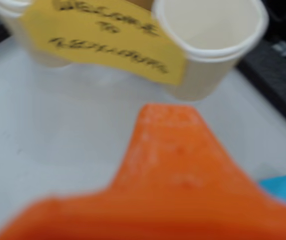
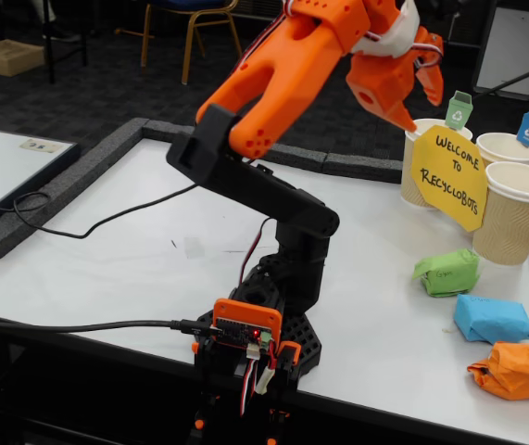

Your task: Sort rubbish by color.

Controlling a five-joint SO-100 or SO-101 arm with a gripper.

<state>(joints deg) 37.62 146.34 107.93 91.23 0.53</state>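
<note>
Wrist view blurred; gripper (image 2: pixel 410 109) raised, its opening indeterminate. Green wad (image 2: pixel 447 273), blue wad (image 2: pixel 492 318) and orange wad (image 2: pixel 516 370) lie near the table's (image 2: pixel 134 250) right edge, left side open.

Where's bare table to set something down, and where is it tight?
In the fixed view, open table lies left of the arm base, with only cables crossing it, and between the base and the green wad. Crowded: the right edge, with the cups, yellow sign, blue wad and orange wad.
</note>
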